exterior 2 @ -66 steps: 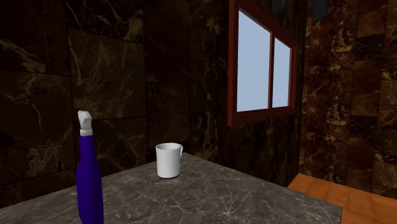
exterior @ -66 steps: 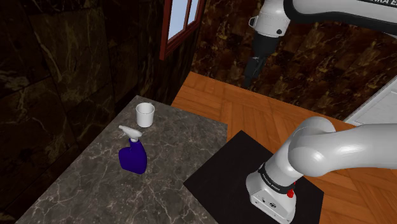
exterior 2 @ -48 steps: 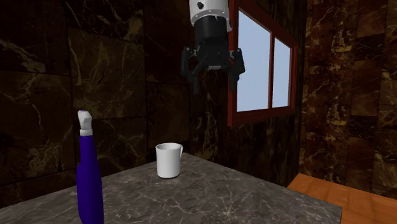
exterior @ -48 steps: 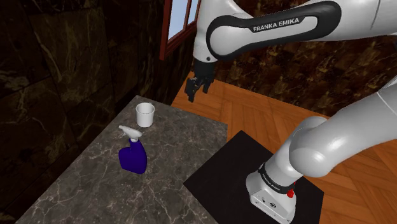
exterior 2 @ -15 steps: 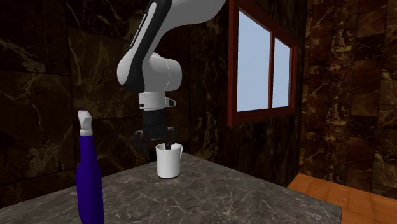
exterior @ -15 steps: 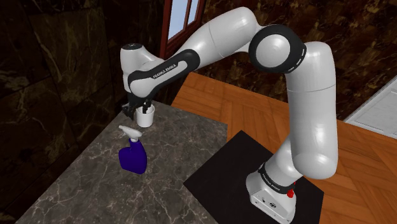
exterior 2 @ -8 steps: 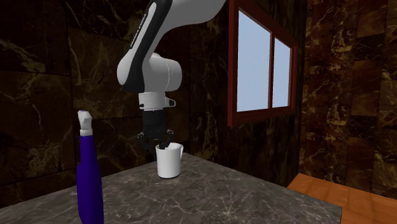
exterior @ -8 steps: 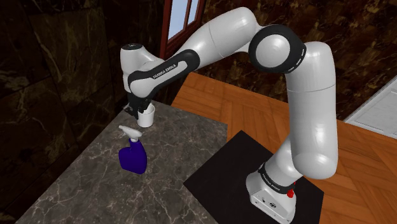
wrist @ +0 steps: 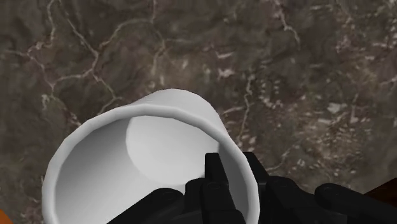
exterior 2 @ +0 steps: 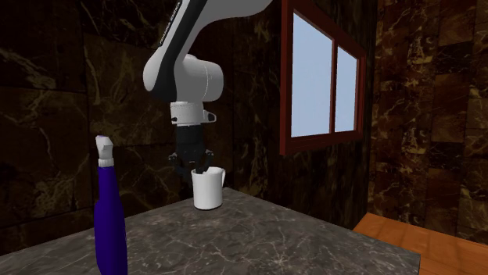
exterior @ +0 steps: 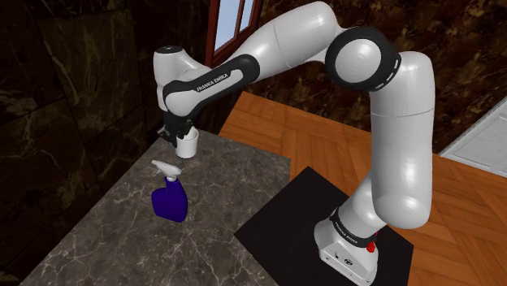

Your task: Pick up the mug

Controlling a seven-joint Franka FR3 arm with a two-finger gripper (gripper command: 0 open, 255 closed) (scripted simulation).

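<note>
Wrist view: black hand (wrist: 233, 167) pinches the rim of a smooth white cylindrical mug (wrist: 127, 165), one finger inside, one outside, over a veined grey marble surface (wrist: 305, 76). Shoulder view places the mug at the surface's far end, a blue spray bottle (exterior: 170, 199) standing near; second exterior view adds the mug's handle and a red-framed window (exterior 2: 324, 78).

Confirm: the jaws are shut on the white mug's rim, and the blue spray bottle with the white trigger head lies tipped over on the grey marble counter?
Not quite. The blue spray bottle stands upright on the grey marble counter, as the second exterior view shows. The rest holds: the jaws of the black gripper are shut on the rim of the white mug.
</note>
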